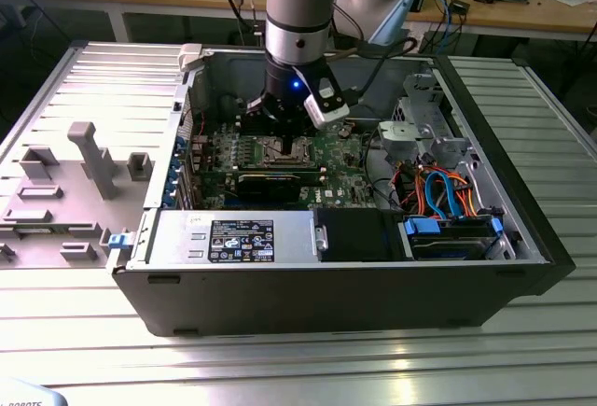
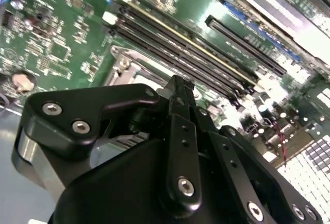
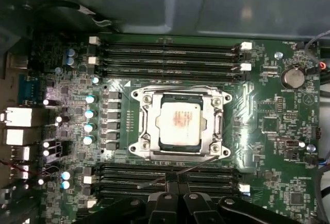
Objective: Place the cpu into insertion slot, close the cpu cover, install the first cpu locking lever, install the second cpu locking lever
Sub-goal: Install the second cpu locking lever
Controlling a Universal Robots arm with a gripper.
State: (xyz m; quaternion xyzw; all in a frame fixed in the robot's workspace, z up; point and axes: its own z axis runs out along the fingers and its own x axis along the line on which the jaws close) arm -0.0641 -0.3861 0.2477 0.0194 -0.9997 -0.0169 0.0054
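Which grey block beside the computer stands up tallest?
The T-topped grey post; the other grey blocks around it sit much lower.

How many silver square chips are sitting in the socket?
1. The cpu sits in the insertion slot, mid green motherboard, between two banks of long black slots.

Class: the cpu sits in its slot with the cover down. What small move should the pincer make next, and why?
Probably press the loose lever down towards the board: the cpu lies under the closed cpu cover, and that lever slants free beside the pincer.
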